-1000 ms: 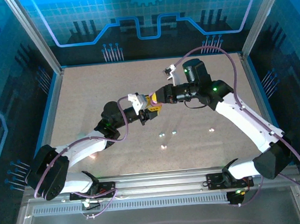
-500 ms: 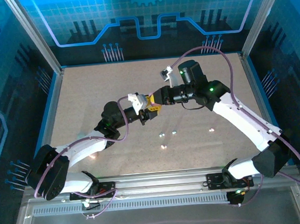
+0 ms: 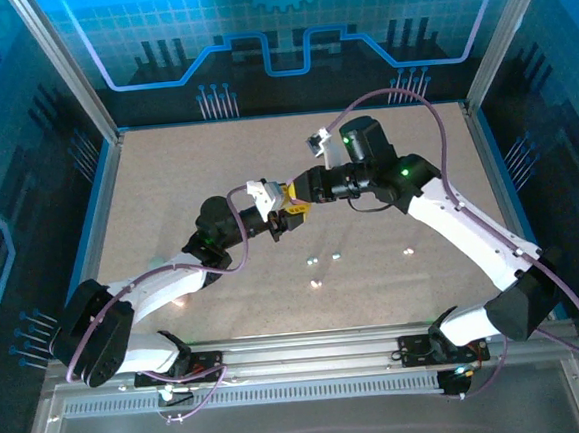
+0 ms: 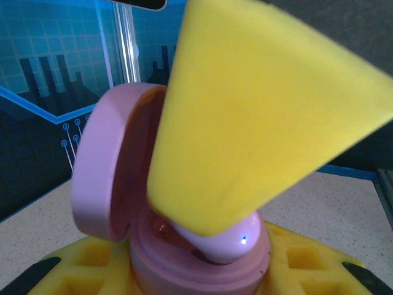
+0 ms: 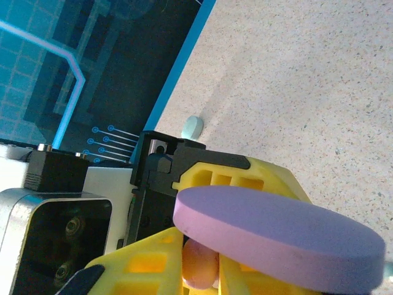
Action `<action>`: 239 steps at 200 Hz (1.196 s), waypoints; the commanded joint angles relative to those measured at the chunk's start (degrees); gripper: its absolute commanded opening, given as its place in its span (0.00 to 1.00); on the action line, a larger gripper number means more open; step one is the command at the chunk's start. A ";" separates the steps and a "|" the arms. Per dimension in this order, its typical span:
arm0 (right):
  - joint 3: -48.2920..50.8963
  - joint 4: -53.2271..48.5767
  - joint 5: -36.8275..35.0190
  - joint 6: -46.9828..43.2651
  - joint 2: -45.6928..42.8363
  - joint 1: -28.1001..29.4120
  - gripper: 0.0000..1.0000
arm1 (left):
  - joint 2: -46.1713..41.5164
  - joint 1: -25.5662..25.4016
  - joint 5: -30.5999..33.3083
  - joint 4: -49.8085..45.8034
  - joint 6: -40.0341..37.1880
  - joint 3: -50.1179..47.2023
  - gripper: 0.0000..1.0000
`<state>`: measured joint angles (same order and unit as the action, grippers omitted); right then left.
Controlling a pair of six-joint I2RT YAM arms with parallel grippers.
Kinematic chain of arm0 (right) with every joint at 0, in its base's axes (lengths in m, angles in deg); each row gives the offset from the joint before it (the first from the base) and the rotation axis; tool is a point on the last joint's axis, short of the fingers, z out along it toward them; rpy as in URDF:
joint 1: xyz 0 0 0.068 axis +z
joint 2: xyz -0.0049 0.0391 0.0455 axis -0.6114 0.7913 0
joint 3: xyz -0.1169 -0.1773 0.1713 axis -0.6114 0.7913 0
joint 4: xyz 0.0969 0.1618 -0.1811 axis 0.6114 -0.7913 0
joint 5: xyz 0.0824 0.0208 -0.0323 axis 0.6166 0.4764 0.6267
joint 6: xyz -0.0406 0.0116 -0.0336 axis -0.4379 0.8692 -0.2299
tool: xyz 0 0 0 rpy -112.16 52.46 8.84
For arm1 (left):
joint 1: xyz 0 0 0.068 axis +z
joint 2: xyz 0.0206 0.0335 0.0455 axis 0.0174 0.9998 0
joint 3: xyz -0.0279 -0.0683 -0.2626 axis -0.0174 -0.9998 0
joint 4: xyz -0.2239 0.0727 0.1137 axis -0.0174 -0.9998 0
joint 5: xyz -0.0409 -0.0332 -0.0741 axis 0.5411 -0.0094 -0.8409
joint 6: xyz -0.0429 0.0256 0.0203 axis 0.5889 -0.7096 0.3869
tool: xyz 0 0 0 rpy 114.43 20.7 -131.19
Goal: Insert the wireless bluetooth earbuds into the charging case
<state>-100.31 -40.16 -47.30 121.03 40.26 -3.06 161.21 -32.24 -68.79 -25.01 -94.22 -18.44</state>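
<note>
the left gripper (image 3: 291, 214) is clamped on the pink charging case (image 4: 196, 270), its lid (image 4: 110, 166) swung open toward 9 o'clock. the right gripper (image 3: 300, 196), pinched on an earbud (image 4: 224, 241), leans in from 1 o'clock, the bud's long axis slanting into the case. other earbuds (image 3: 336, 256) lie on the table (image 3: 167, 186) at 5 o'clock of it.

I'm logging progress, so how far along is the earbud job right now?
Done: the case is open, clamped in the left gripper. In hand: the right gripper holds one earbud at the case's well, not fully down. Left: several loose earbuds lie on the table, and the case needs closing.
</note>
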 commanded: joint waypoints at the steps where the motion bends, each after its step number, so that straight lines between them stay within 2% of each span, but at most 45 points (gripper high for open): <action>1: 0.30 -0.94 -3.56 -0.82 0.16 1.73 0.20 | -0.11 -0.59 -0.36 5.94 1.25 0.20 0.26; 62: -0.94 -3.31 -9.52 -2.32 -0.99 2.11 0.25 | -0.38 -0.54 -0.53 6.72 1.87 0.03 0.26; 182: -3.47 -5.23 -10.72 -3.09 -1.43 2.63 0.27 | 0.02 -0.59 -0.97 6.04 2.05 0.38 0.26; 239: -2.78 -2.90 -9.22 -2.72 -4.69 2.63 0.31 | 0.36 -0.58 -0.52 5.08 1.52 0.38 0.25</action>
<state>-102.43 -43.39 -55.96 118.71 38.51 -0.89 161.41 -32.30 -68.20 -23.28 -92.72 -18.69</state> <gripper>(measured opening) 0.300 0.373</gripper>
